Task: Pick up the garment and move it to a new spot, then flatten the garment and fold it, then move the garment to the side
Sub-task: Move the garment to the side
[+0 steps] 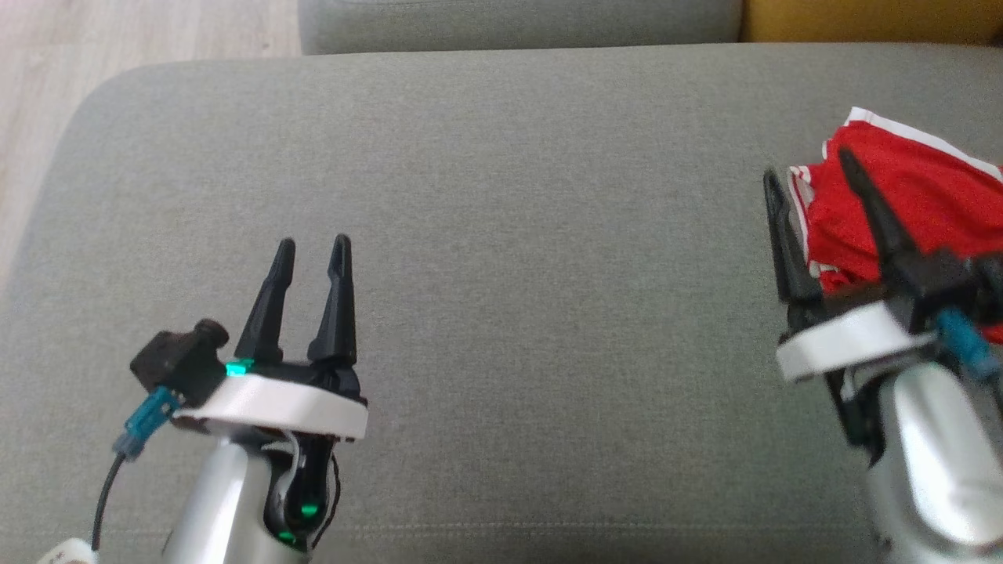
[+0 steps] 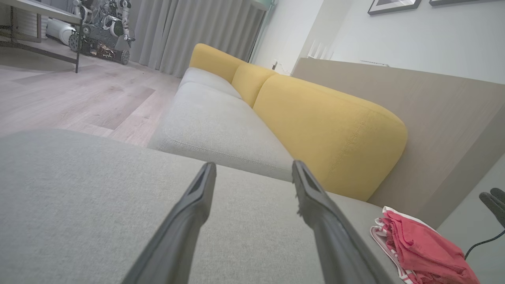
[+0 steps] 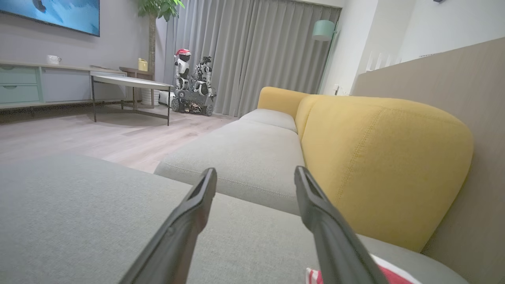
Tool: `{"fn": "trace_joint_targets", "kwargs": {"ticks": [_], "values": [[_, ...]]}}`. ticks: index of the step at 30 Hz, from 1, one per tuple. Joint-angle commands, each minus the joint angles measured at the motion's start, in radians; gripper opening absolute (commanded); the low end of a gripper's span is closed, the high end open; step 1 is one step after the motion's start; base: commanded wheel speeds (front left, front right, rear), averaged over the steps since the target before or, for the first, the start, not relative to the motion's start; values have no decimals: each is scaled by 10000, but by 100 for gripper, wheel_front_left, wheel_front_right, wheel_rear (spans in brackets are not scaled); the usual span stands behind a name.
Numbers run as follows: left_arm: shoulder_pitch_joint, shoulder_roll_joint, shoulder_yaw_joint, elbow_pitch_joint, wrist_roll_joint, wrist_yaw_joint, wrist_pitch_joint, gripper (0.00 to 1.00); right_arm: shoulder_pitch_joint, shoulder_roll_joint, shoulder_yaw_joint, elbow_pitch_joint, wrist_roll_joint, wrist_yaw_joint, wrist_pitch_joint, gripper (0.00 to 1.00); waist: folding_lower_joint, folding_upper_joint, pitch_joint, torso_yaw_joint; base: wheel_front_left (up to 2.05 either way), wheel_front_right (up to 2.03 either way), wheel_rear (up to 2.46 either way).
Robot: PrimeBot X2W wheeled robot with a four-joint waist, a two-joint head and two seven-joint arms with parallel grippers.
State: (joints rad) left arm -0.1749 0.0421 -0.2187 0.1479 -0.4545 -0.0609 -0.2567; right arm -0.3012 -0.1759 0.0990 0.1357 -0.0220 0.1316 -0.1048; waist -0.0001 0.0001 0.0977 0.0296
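The garment [image 1: 925, 196], a red piece with white stripes along its edges, is seen folded into a compact bundle at the right-hand end of a wide grey cushion [image 1: 501, 235], close to that cushion's right edge. It is not spread flat; folds and creases are shown across its top.

The right pincer [image 1: 809, 164] is held at the garment's near side. Its two dark fingers are spread well apart and pointed across the red fabric, and the bundle is seen between and behind them. Nothing is clamped by them (whether a fingertip brushes the fabric cannot be told from the head view). In the right wrist view a corner of the garment [image 3: 396, 275] is shown at the bottom edge, beneath the right-hand finger.

The left pincer [image 1: 313, 241] is held over the bare left part of the cushion, well apart from the garment, with its fingers parted and nothing between them. In the left wrist view the garment [image 2: 418, 244] is seen at the lower right, lying on the grey fabric.

Beyond the cushion a second grey seat [image 2: 213, 122] and a yellow backrest [image 2: 331, 130] are shown, and a pale wooden floor [image 1: 117, 39] is seen to the left.
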Motion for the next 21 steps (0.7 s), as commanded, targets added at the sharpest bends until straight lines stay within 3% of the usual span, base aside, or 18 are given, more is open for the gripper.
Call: {"fn": "trace_joint_targets", "kwargs": {"ticks": [1, 9, 21], "values": [[-150, 81, 380, -298, -20, 22, -51, 100, 111, 242, -65, -222, -149, -9, -377, 100, 1, -1, -88, 132, 0, 0, 0], [415, 81, 859, -427, -150, -146, -51, 100, 1443, 1079, -618, 173, -780, -9, -1367, 100, 1, -1, -335, 324, 0, 0, 0], [692, 81, 1033, -892, 869, 135, -51, 100, 1655, 1252, -948, 177, -922, -9, -1556, 100, 1, -1, -489, 378, 0, 0, 0]]}}
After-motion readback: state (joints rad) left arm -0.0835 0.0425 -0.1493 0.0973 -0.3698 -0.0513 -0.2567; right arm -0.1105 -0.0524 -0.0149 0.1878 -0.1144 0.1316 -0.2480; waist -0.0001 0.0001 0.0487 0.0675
